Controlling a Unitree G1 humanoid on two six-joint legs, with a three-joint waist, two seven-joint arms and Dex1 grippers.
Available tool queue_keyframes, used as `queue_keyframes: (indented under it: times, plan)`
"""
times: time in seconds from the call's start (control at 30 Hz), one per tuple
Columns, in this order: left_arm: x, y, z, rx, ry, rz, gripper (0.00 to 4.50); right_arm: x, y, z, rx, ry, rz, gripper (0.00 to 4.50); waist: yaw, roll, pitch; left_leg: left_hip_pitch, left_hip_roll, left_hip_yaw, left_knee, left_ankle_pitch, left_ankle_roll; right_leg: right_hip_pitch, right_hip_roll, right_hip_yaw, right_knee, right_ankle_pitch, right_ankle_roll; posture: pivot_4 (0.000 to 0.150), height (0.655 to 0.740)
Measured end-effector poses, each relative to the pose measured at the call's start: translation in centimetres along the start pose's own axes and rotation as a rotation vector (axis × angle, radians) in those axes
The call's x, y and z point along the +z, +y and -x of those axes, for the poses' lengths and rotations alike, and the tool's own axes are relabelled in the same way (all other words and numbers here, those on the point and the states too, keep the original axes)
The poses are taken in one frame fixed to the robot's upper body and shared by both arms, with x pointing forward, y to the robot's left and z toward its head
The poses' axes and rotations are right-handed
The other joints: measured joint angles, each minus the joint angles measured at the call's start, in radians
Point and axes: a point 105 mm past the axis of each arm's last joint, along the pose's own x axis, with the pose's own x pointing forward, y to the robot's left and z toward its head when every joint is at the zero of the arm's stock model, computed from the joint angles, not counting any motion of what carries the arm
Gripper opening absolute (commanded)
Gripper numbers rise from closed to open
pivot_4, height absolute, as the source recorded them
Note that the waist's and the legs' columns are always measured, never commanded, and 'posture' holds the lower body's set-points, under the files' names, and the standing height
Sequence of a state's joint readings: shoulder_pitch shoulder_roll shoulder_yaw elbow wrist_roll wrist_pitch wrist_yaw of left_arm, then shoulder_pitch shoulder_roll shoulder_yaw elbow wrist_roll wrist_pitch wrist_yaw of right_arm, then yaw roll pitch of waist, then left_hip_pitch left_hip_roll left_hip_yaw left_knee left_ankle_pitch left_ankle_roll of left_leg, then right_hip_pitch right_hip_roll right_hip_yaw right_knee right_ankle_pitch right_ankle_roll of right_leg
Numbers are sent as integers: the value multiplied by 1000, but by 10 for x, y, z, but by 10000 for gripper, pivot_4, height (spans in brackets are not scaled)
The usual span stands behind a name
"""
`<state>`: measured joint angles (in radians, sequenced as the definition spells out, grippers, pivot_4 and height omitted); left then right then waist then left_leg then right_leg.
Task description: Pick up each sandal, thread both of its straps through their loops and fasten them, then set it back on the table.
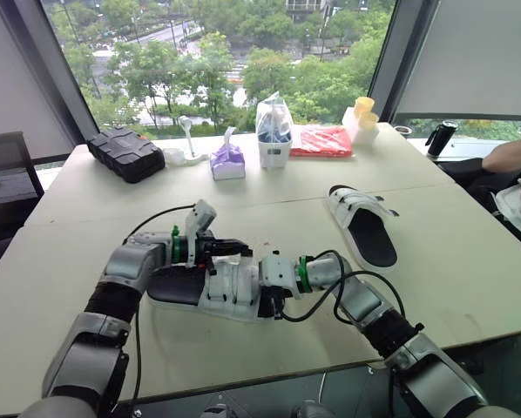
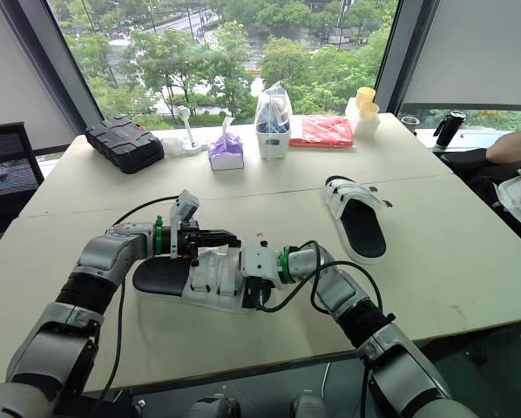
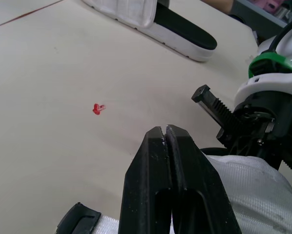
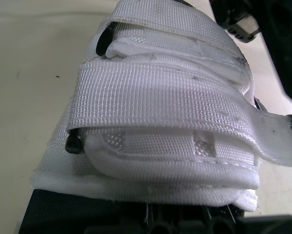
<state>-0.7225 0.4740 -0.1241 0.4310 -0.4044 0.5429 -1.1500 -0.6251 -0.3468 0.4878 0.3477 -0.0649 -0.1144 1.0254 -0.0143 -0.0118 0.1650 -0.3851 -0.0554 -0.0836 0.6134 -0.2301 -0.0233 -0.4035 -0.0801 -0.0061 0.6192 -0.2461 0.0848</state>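
The left gripper (image 3: 165, 130) is pressed fully shut, its tips hovering just over the white straps (image 4: 160, 92) of the near sandal (image 1: 217, 292), which lies on the table (image 1: 86, 226) directly beneath it. Nothing shows between the fingers, so it probably has no strap in hand. If it pushes down like that, the webbing may only crumple or slide instead of feeding through its loop.

The right gripper (image 1: 262, 300) sits against the sandal's side, close beside the left one. It is shut, but whether it grips the sole, I cannot tell. One strap end (image 4: 278, 141) trails loose beyond it — unfastened, by the look of it. If the right gripper's hold is weak, any tug on that strap could drag or twist the whole sandal. With both grippers this near, they could also knock together.

The second sandal (image 1: 365, 228) lies well beyond the right gripper — out of harm's way and still waiting.
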Motion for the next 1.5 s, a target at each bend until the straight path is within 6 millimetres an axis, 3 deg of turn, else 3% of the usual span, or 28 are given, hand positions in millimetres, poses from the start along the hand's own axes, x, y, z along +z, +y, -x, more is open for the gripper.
queue_keyframes:
  times: [0.3,0.4,0.63,0.9,1.0,1.2,1.23,1.5]
  plan:
    - [7,-1,5,-23,-42,138,779,0,0,0,-1,0,-1,0,-1,0,0,0,0,0,0,0,0,0,1,0,1,0,0,1500,7400]
    - [6,-1,5,-16,-33,157,9744,0,0,0,-2,0,-1,0,-1,0,0,0,0,0,0,0,0,0,1,0,1,0,0,1500,7400]
    - [2,3,3,4,-22,218,42953,0,0,0,-2,0,-1,0,-1,0,0,0,0,0,0,0,0,0,1,0,1,0,1,1500,7400]
    - [1,0,-8,-34,-18,289,42953,0,0,0,-3,0,-1,0,-1,0,0,0,0,0,1,0,0,0,1,0,2,1,1,1500,7400]
    - [1,-1,-9,-38,-13,302,34532,0,0,0,-3,0,-1,0,-1,0,0,0,0,0,1,0,0,0,1,0,2,1,1,1500,7400]
    - [0,-3,-8,-48,-7,336,4103,0,0,0,-3,0,-1,0,-2,0,0,0,0,0,1,0,0,0,1,0,2,1,2,1500,7400]
    - [1,-3,-8,-51,-17,340,678,0,0,0,-3,0,-1,0,-2,0,0,0,0,0,1,0,0,0,1,0,2,1,2,1500,7400]
    - [16,-4,-5,-94,-97,456,678,0,-1,0,-7,0,-2,0,-2,-1,1,0,0,0,2,0,0,0,1,0,3,1,2,1500,7400]
